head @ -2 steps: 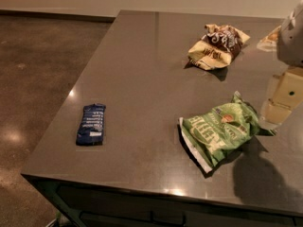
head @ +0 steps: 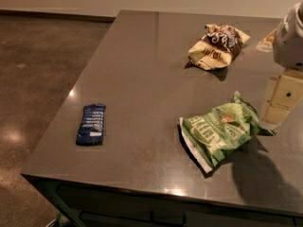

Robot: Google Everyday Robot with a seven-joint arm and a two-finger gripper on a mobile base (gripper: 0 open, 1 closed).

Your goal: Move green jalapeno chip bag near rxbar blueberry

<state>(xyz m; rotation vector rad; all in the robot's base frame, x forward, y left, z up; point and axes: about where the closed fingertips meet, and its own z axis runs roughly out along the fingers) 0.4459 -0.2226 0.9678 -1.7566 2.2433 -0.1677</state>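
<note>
The gripper (head: 277,109), its grip impossible to tell, hangs at the right end of the green jalapeno chip bag (head: 220,134), which lies well apart from the rxbar blueberry (head: 91,124).

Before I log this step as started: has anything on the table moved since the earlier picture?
Nothing visibly changed. The hand hangs by the right end of the green chip bag, as before. The blue bar and the brown chip bag lie where they were on the table.
</note>
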